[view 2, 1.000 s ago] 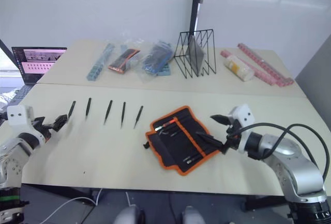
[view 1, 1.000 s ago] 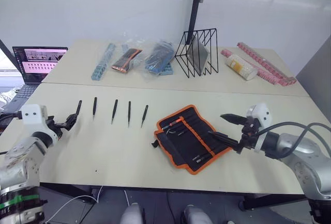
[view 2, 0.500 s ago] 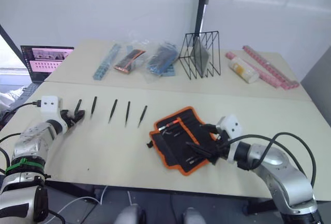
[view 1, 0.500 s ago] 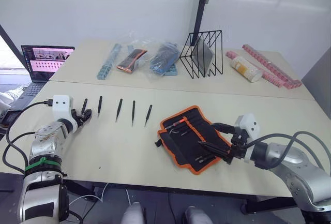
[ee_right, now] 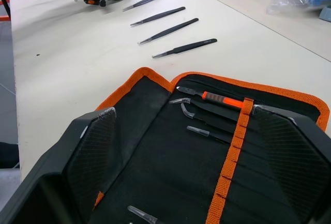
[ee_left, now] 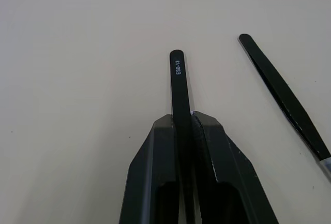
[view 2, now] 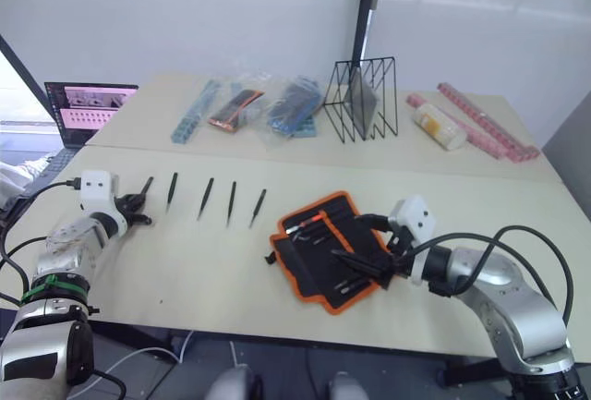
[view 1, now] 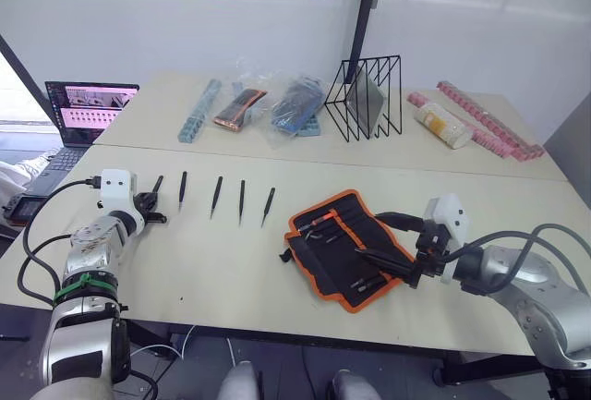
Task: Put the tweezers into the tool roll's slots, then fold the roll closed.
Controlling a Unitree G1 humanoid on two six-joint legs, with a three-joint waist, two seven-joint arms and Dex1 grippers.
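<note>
Slim black tweezers lie in a row on the beige table. My left gripper [ee_left: 182, 123] is shut on the leftmost tweezers [ee_left: 177, 74], which rest flat on the table with their blunt end sticking out past the fingertips. Several more tweezers [view 1: 215, 195] lie to its right. The tool roll [view 1: 346, 248] lies open, black with orange trim, and small tools sit in its slots [ee_right: 207, 125]. My right gripper [ee_right: 185, 111] hovers open over the roll's right half, holding nothing.
A laptop [view 1: 88, 109] stands at the far left. Plastic packets [view 1: 240, 106], a black wire rack [view 1: 369, 95], a bottle [view 1: 439, 123] and pink strips [view 1: 480, 123] line the back of the table. Bare table lies in front of the tweezers.
My left gripper has moved in to the leftmost tweezers and closed on them. The right gripper has stayed open over the roll. The camera has shifted.
</note>
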